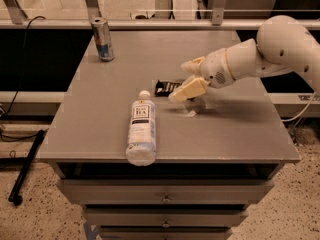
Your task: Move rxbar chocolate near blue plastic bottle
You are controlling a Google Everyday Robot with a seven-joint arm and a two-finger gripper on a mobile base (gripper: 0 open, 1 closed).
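The right end of the rxbar chocolate (pixel 165 87) is hidden behind the gripper (pixel 179 81), and only its left part, with the lettering too small to read, is seen near the middle of the table (pixel 240 129). The bar is not gripped, merely covered. The white arm (pixel 272 54) is cut off at the right edge. The blue plastic bottle (pixel 141 126) is laid on its side just in front of the bar and to its left, cap towards it, its base overhanging the front edge. A metal can (pixel 102 39) is stood well apart at the back left corner.
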